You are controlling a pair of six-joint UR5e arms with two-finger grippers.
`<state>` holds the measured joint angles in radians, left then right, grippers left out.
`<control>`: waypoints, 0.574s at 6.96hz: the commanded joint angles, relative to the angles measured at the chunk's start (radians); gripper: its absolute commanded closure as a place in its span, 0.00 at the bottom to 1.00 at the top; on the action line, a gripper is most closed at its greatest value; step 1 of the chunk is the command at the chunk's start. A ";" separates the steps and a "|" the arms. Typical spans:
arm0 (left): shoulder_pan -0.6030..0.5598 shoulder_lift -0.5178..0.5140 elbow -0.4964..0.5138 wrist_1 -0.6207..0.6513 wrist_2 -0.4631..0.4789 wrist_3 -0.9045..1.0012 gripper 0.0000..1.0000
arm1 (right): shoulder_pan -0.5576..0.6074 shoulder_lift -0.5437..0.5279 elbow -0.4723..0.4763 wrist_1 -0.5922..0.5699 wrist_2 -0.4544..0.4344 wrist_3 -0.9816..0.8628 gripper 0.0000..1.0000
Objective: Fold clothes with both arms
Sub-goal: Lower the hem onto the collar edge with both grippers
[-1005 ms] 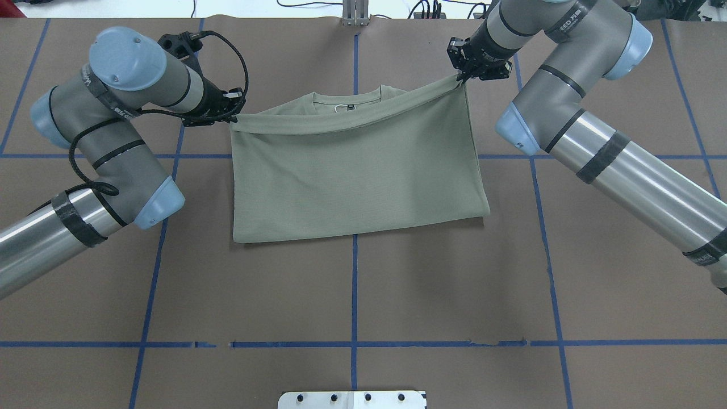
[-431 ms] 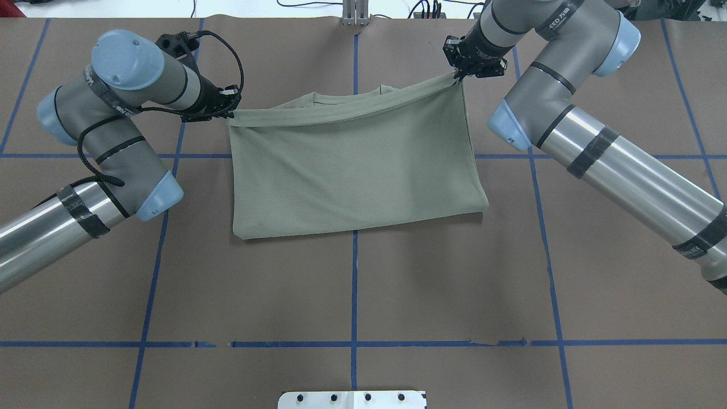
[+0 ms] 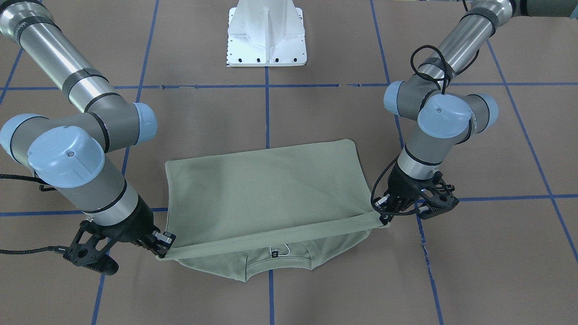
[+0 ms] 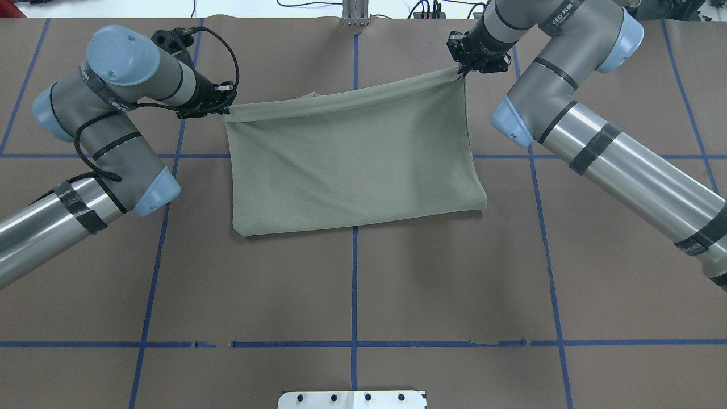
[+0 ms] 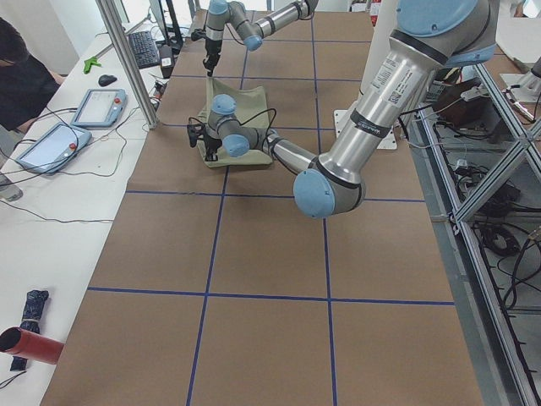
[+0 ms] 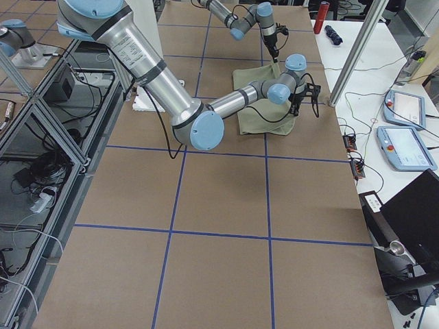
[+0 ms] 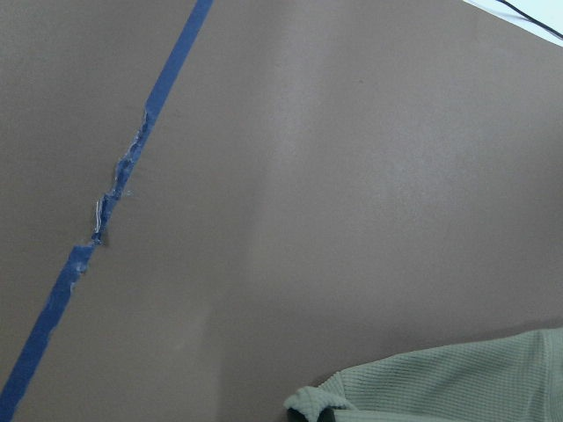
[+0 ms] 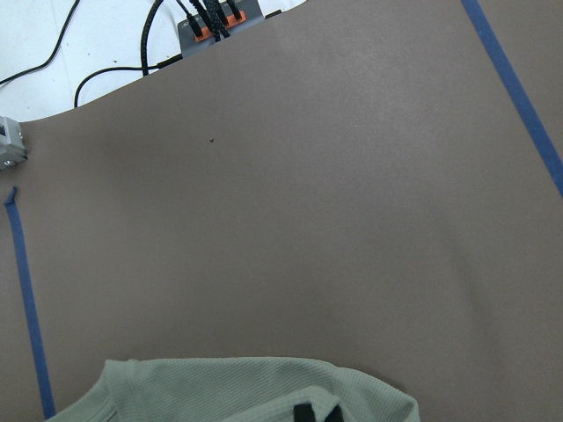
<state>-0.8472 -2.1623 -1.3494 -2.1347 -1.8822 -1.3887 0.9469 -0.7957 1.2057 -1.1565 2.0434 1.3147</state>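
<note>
Now: one pale sage-green long-sleeve knit shirt (image 4: 352, 165), folded double on brown paper-covered table (image 4: 397, 284). Two silver-grey tubular arms: left arm (image 4: 113, 142), right arm (image 4: 625, 165). Two black claws: left claw (image 4: 226, 109) pinching one hem corner, right claw (image 4: 460, 69) pinching other, hem taut between, raised. Since earlier frame: hem carried farther over neckline, collar nearly hidden overhead.

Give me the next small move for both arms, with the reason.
Probably carry the held edge slightly farther from the robot, then lower it: the left gripper and right gripper pinch corners of the shirt, and the neckline shows beyond that edge.
</note>
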 commanded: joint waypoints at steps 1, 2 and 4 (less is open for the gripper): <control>-0.001 -0.010 0.001 0.001 0.000 -0.003 1.00 | 0.001 0.000 -0.001 0.000 -0.002 0.000 1.00; -0.001 -0.010 0.001 0.001 0.000 -0.004 1.00 | 0.001 0.001 -0.006 0.001 -0.003 0.000 1.00; -0.001 -0.010 0.001 0.001 0.000 -0.003 1.00 | 0.001 0.004 -0.008 0.001 -0.021 0.000 1.00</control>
<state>-0.8482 -2.1718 -1.3484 -2.1338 -1.8822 -1.3916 0.9479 -0.7920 1.1990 -1.1553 2.0324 1.3146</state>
